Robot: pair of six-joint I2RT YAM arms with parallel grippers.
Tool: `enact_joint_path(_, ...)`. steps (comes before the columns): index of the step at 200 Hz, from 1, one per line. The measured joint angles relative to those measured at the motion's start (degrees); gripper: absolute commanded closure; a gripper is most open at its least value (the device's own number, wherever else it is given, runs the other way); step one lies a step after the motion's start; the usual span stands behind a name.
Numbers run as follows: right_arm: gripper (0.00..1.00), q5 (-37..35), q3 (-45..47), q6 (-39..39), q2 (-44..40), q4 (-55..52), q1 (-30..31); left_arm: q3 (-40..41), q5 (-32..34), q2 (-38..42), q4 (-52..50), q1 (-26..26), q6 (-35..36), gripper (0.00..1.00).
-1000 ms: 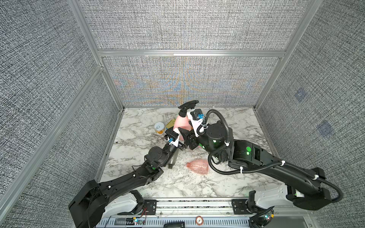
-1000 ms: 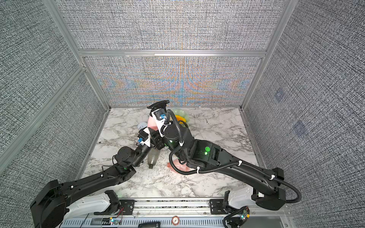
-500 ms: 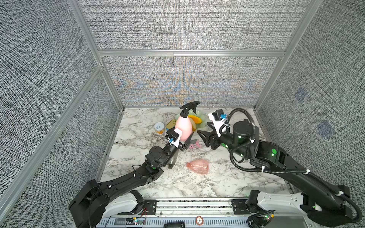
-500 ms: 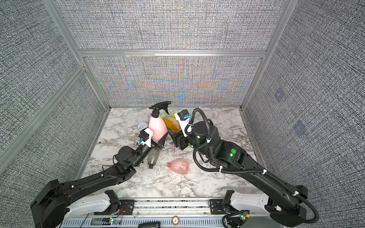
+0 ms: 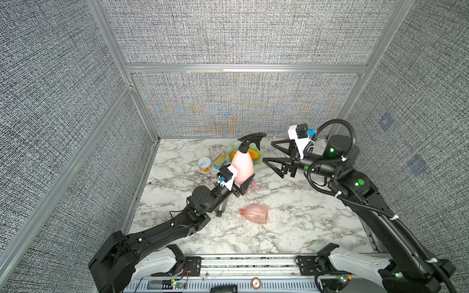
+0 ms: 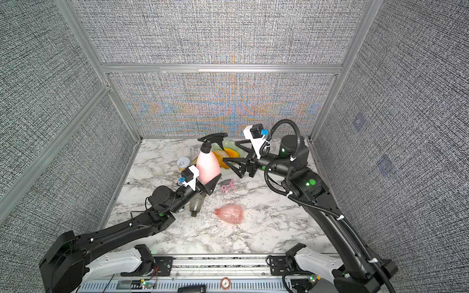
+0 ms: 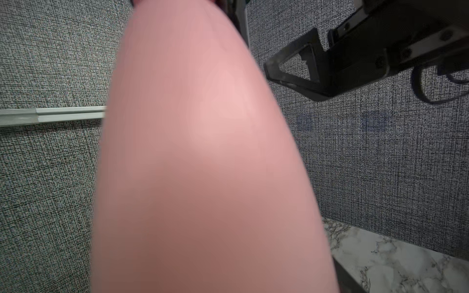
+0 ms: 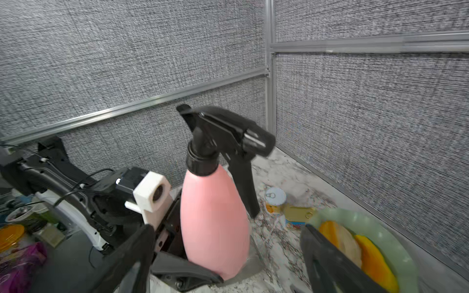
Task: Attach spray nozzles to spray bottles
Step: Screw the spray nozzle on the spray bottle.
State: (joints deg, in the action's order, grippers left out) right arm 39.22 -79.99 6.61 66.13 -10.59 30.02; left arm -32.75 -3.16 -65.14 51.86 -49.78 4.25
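We have open marble desk along its near edge and right side. Of three pear-shaped plastic bottles, the opaque pink bottle stands clamped in the left fingers, with the right fingers spread apart beside it; the clear pink bottle and smoky bottle lie flat. The black nozzle caps the upright one, and the grey-and-pink nozzle lies loose.

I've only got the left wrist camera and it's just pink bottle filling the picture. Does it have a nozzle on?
Observer: Yes, a black spray nozzle sits on the neck of the opaque pink bottle.
Operator: Is the right hand open?
Observer: Yes, the right hand is wide open, holding nothing.
Operator: Any bottle lacking a nozzle?
Observer: Two: a clear pink bottle and a smoky one lie on their sides on the marble table, necks bare.
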Motion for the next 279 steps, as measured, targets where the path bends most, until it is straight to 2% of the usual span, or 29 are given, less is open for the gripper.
enact_joint_path(39, 0.14, 7.5, -3.1, 2.8, 4.7, 4.6, -0.3, -0.5, -1.9, 0.0, -0.3, 0.0, -0.9, 0.25)
enact_joint_path(88, 0.24, 11.1, -4.2, 5.9, 7.5, 8.2, -0.3, -0.7, -2.9, -0.1, -0.4, 0.0, -1.7, 0.25)
enact_joint_path(135, 0.51, 12.9, -5.6, 8.9, 9.7, 11.1, 0.1, -0.8, -3.0, -0.4, -0.5, 0.0, -1.9, 0.25)
enact_joint_path(150, 0.53, 13.3, -5.9, 9.4, 10.2, 11.2, 0.5, -0.8, -3.0, -0.4, -0.6, 0.0, -1.9, 0.25)
enact_joint_path(187, 0.54, 13.0, -7.1, 9.2, 10.8, 9.9, 1.6, -0.8, -3.0, -0.3, -0.6, 0.0, -1.9, 0.25)
enact_joint_path(214, 0.61, 11.5, -9.7, 7.5, 12.0, 6.6, 3.1, -0.9, -3.0, -0.3, -1.0, 0.0, -1.7, 0.25)
enact_joint_path(279, 0.72, 1.8, -14.8, 0.6, 13.2, -3.8, 6.4, -1.2, -2.8, -0.2, -2.7, 0.0, -1.3, 0.25)
